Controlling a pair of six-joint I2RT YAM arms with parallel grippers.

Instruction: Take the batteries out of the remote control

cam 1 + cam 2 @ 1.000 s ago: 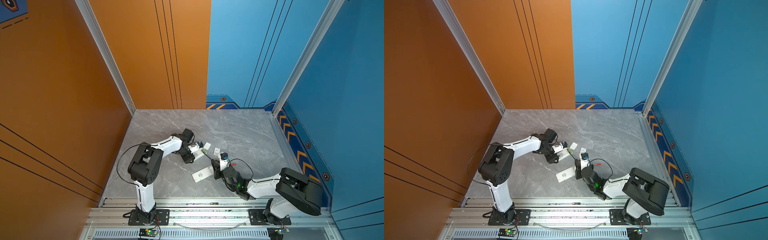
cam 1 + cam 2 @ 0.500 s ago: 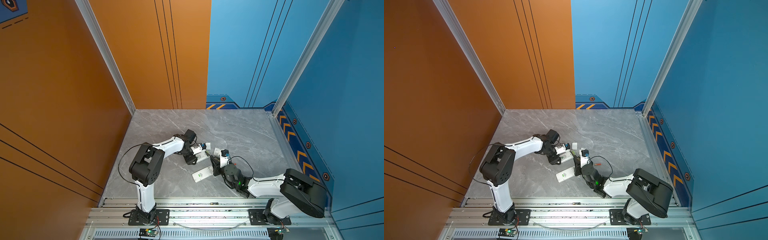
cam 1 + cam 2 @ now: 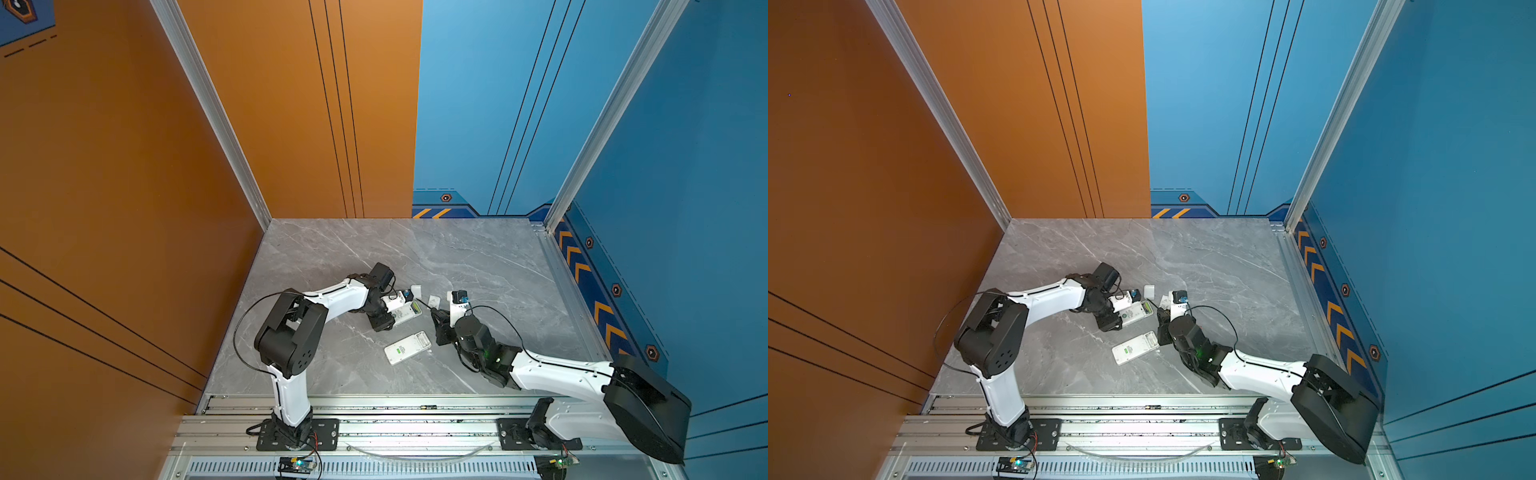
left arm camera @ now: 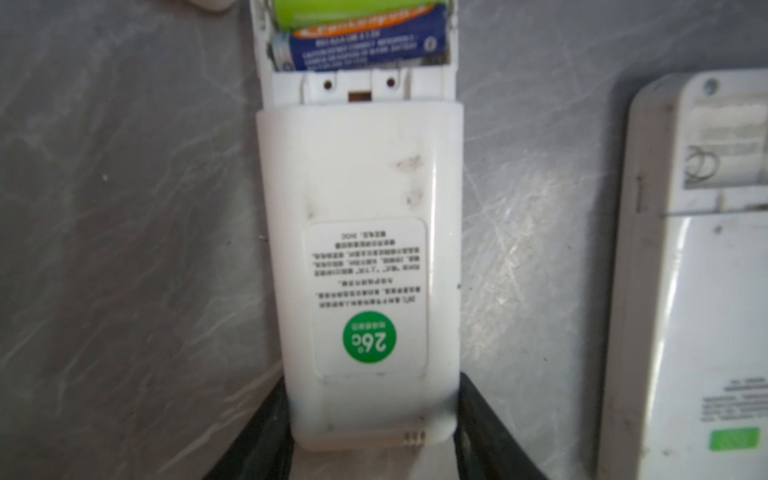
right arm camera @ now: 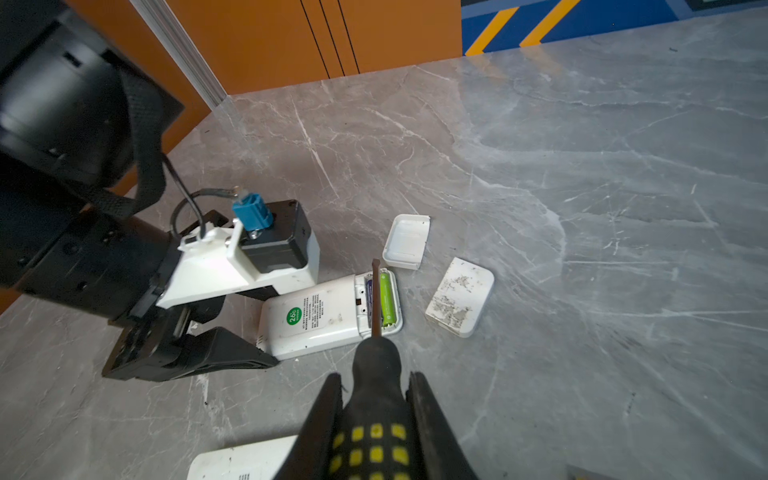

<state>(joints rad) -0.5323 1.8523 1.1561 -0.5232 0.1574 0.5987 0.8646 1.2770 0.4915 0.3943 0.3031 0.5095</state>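
Observation:
A white remote control (image 3: 405,312) (image 3: 1133,312) (image 4: 361,249) (image 5: 316,316) lies back-up on the grey table with its battery bay uncovered. Two batteries sit side by side in the bay, a green one (image 4: 353,10) (image 5: 387,299) and a blue one (image 4: 365,48) (image 5: 368,295). My left gripper (image 3: 388,318) (image 4: 372,415) (image 5: 266,328) is shut on the remote's other end, one finger along each side. My right gripper (image 3: 436,316) (image 5: 374,386) is shut on a black-and-yellow-handled screwdriver (image 5: 376,365). The screwdriver's shaft reaches over the bay between the two batteries.
A second white remote (image 3: 407,348) (image 3: 1136,348) (image 4: 685,291) (image 5: 245,461) lies nearer the front edge, just beside my right gripper. Two loose white covers (image 5: 406,241) (image 5: 459,297) lie just beyond the held remote. Orange wall on the left, blue wall on the right.
My right gripper has lifted the screwdriver a little and moved it slightly away from the front edge. The left gripper and its remote have shifted slightly to the right.

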